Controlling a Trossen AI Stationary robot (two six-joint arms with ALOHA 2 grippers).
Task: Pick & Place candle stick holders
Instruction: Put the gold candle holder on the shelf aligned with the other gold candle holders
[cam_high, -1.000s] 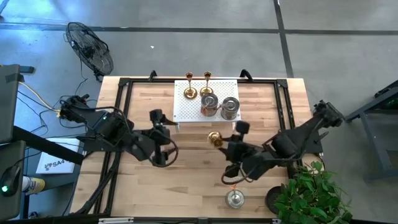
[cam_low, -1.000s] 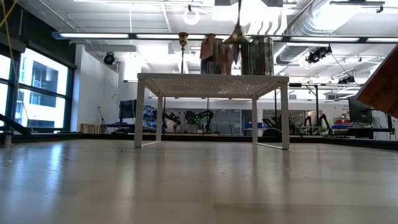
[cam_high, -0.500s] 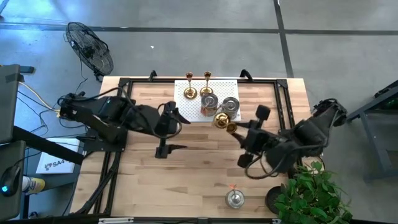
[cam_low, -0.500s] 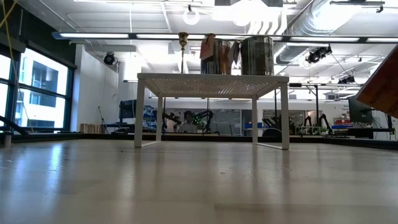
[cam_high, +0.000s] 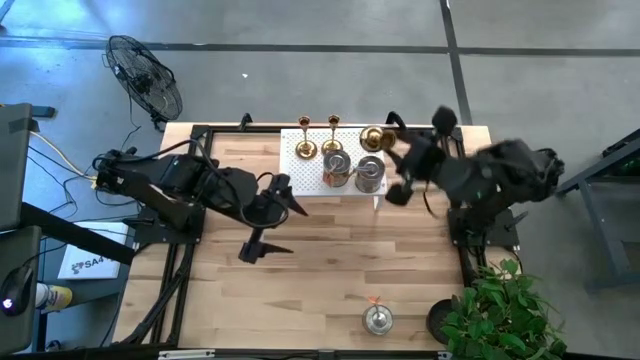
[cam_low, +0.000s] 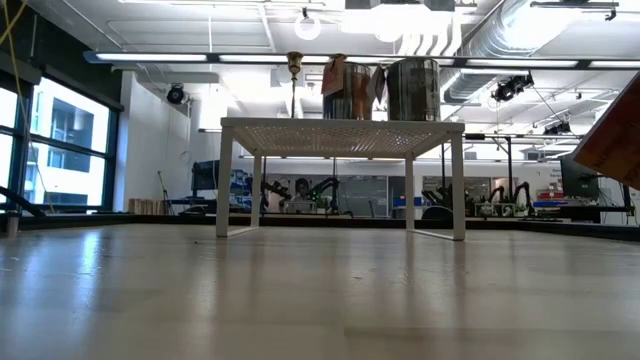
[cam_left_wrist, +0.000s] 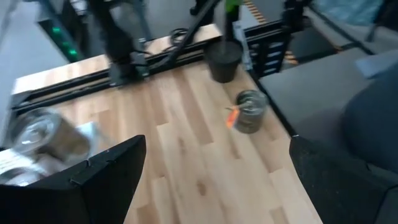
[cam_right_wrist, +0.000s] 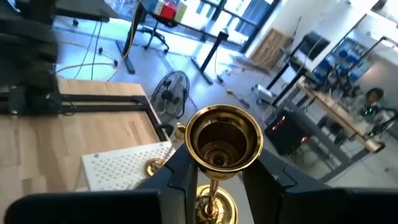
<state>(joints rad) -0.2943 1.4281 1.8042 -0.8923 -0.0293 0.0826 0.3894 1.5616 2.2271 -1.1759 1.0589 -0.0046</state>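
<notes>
Gripping: right gripper (cam_right_wrist: 214, 180) pinched slim stem of gold holder (cam_right_wrist: 217, 146), cup up, above far right corner of white rack (cam_high: 305, 170).
Carried holder: off the rack surface, not yet set down; seen at rack's far right edge in high view (cam_high: 374, 137).
Left gripper (cam_high: 283, 196): fingers spread wide, empty, hovering over table near rack's left side; waiting.
On rack: 2 gold holders (cam_high: 306, 148) at far edge, 2 silvery squat holders (cam_high: 369, 172) nearer front, side by side.
Off rack: 1 silvery holder (cam_high: 377, 319) near table's front edge, well apart from rack, w/ small orange bit beside it.
Count: gold 3 (2 placed, 1 in grip); silvery 3 (2 placed, 1 loose).
Progress (est.): 4 of 6 placed; 5th mid-carry; left to do = set it down, then fetch last silvery one.
</notes>
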